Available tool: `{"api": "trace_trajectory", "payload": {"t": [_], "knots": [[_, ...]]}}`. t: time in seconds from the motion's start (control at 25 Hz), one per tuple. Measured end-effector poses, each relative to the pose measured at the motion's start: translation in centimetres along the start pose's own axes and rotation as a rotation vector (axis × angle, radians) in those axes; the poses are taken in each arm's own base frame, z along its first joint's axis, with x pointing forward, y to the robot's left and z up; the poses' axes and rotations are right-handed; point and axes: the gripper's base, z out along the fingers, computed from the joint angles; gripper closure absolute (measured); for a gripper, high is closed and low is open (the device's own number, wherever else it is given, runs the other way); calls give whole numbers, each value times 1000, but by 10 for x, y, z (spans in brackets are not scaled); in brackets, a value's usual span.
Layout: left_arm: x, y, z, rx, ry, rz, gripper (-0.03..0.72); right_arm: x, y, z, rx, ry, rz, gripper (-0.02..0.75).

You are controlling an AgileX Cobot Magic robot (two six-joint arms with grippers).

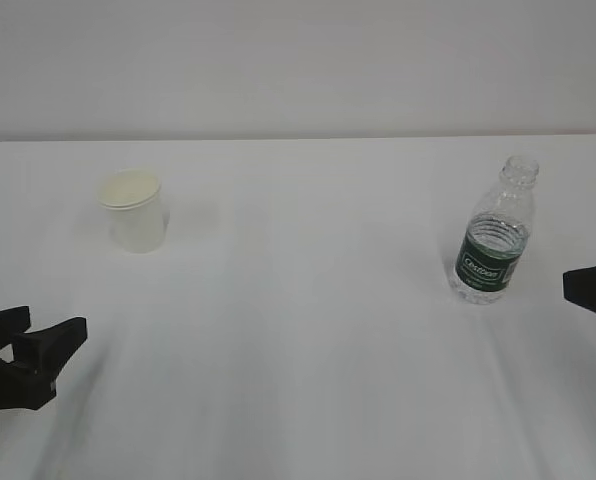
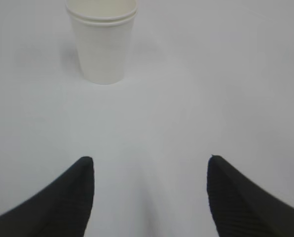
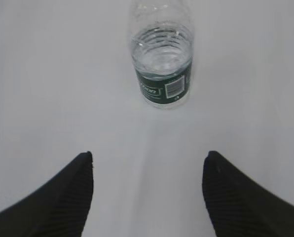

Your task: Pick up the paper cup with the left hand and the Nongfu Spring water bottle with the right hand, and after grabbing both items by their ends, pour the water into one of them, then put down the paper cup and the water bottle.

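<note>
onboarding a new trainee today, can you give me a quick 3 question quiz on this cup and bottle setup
1. True or false: the paper cup stands upright on the table.
2. Does the Nongfu Spring water bottle have a cap on? A) yes B) no
3. Fill in: in its wrist view, the left tool is open and faces the ____.

Key
1. True. It stands apart from both tools.
2. B. The neck is bare, and water shows inside; the open right tool faces it without touching.
3. Paper cup.
</note>
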Motion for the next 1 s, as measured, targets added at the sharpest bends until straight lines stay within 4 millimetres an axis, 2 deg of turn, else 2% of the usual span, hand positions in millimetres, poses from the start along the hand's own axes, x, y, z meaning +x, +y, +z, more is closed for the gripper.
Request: {"api": "trace_trajectory", "payload": {"t": [0.2, 0.56, 0.84, 1.0], "knots": [[0, 0, 0, 0, 0, 0, 174, -1, -4, 0, 77, 0, 25, 219], [0, 0, 0, 0, 0, 0, 174, -10, 13, 5, 137, -180, -73, 219], [0, 0, 0, 0, -1, 0, 174, 15, 13, 8, 146, -340, -105, 219], [0, 0, 0, 0, -1, 0, 174, 24, 14, 13, 127, -368, -130, 220]]}}
